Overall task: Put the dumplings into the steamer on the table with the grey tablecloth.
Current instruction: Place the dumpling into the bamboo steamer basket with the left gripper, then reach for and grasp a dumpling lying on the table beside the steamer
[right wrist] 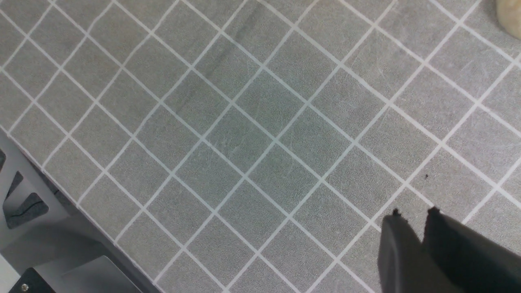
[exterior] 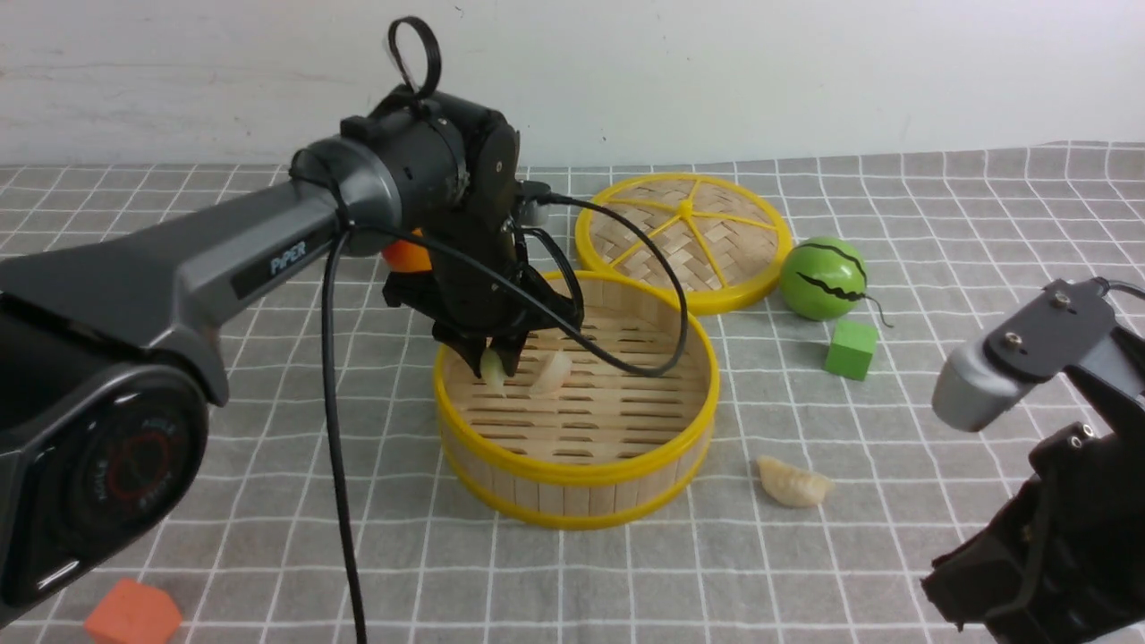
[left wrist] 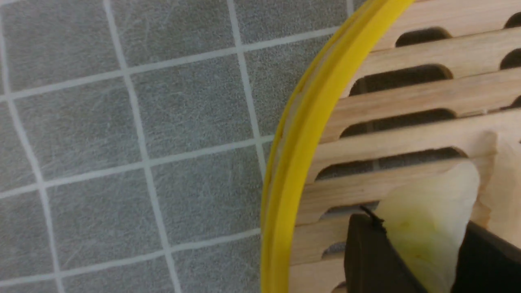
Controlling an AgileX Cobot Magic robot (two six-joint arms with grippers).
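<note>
Left gripper (exterior: 495,365) clamped on green dumpling (left wrist: 423,211), half-hidden, over steamer (exterior: 572,496); right gripper (right wrist: 414,213) together, cropped

Plain white wall (exterior: 760,72) at back, faint scuffs, even light.

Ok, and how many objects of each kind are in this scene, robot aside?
Steamer: 1
Lid: 1
Dumplings: 3 (pale green dumpling held, cream dumpling in steamer, second cream dumpling on tablecloth)
Blocks: 2 (green block, orange block)
Striped green ball: 1
Orange object, mostly hidden: 1
Total: 9
</note>
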